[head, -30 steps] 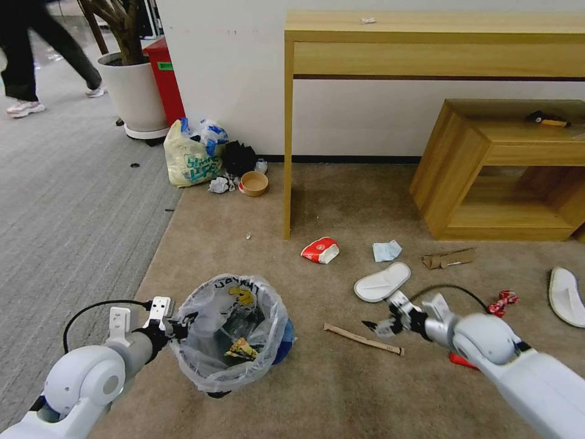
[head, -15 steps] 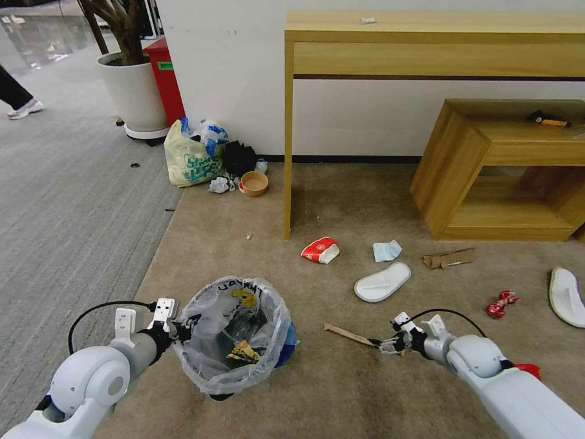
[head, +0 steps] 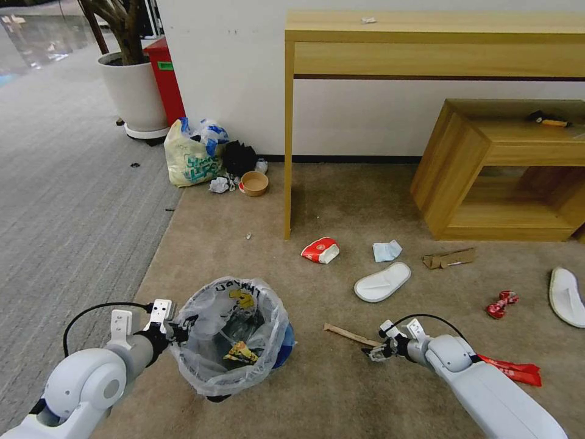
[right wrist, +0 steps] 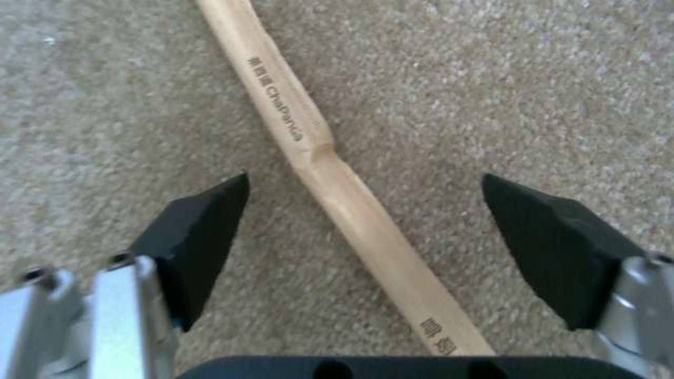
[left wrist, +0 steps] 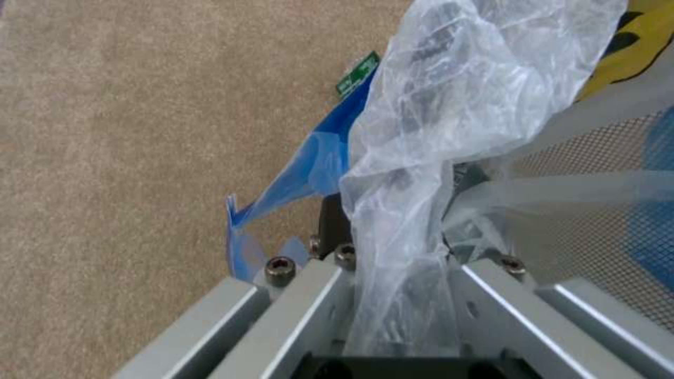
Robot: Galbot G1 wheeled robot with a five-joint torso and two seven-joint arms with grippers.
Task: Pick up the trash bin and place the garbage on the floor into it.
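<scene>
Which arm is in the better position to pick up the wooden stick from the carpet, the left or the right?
The right. The right gripper is open, with the wooden stick lying between its fingers. The left gripper is shut on the trash bin, so it is probably not free.

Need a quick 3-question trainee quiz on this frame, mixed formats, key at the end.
1. True or false: the right gripper has already shut on the wooden stick.
2. Multiple choice: what does the left gripper hold? A) a white slipper B) the trash bin's rim with its plastic liner C) the brown bowl
3. Fill in: the stick lies on the carpet between the right gripper's two black ____.

Key:
1. False. The jaws stand open, one on each side of the stick, apart from it.
2. B. The left wrist view shows the liner pinched between the jaws.
3. fingertips
</scene>
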